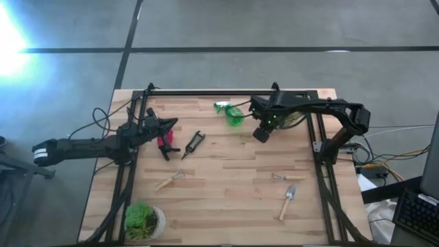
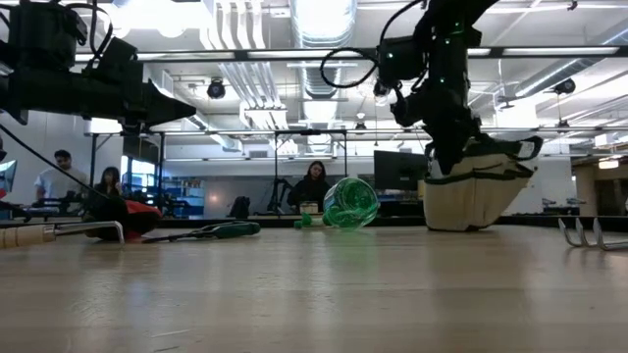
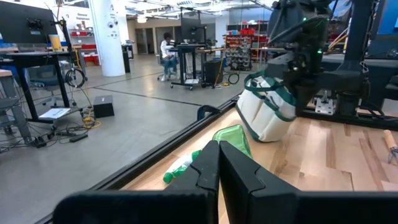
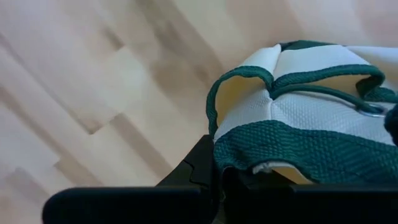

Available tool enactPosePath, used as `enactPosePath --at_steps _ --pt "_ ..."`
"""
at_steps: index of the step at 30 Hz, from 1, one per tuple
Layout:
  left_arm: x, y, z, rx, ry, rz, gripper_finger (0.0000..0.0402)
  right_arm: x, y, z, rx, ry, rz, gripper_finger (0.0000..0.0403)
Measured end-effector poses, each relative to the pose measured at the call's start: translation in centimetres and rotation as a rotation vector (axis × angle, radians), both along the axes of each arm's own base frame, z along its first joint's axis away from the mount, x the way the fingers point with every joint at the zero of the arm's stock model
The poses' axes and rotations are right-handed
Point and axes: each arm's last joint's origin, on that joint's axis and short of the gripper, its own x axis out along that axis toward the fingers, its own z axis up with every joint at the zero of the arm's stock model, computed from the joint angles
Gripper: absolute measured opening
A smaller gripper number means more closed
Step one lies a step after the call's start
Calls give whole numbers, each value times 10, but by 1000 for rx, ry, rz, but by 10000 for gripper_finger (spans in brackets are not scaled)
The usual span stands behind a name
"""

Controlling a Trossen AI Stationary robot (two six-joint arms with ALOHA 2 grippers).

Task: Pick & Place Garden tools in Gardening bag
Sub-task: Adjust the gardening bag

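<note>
The gardening bag (image 2: 478, 194), pale fabric with dark green trim, is at the table's far right, partly under my right arm in the high view (image 1: 296, 120). My right gripper (image 4: 219, 177) is shut on its rim. My left gripper (image 3: 219, 165) is shut and empty, raised above the table (image 2: 182, 106) over the red-handled tool (image 1: 163, 142). The green spray bottle (image 1: 230, 113) lies on its side by the far edge. The black pruners (image 1: 194, 144), a wooden-handled fork (image 1: 168, 180), a rake (image 1: 281, 178) and a trowel (image 1: 288, 201) lie flat on the table. My right gripper pinches the bag's dark green trimmed rim (image 4: 249, 163) between its two fingers, coming from above and pointing down. The bag hangs below the fingers (image 2: 456, 157), leaning a little. I cannot tell whether its base (image 2: 471, 226) rests on the table or hangs just above it.
A leafy plant in a pale round pot (image 1: 144, 219) stands at the near left corner. Black frame rails (image 1: 226, 94) run along the far edge and both sides. People sit in the room beyond the table (image 2: 314, 186). Bare wood lies in the middle (image 1: 233, 165).
</note>
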Motion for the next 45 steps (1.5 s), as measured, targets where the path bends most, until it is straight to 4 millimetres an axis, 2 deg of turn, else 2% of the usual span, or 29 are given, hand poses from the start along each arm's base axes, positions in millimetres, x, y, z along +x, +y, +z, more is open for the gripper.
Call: enactPosePath --at_steps 13,29,45 --pt "0 0 0 0 0 0 14 16 26 28 -12 -105 98 8" --pt "0 0 0 0 0 0 14 29 71 32 12 -142 203 8" --pt "0 0 0 0 0 0 14 47 106 36 26 -304 291 8"
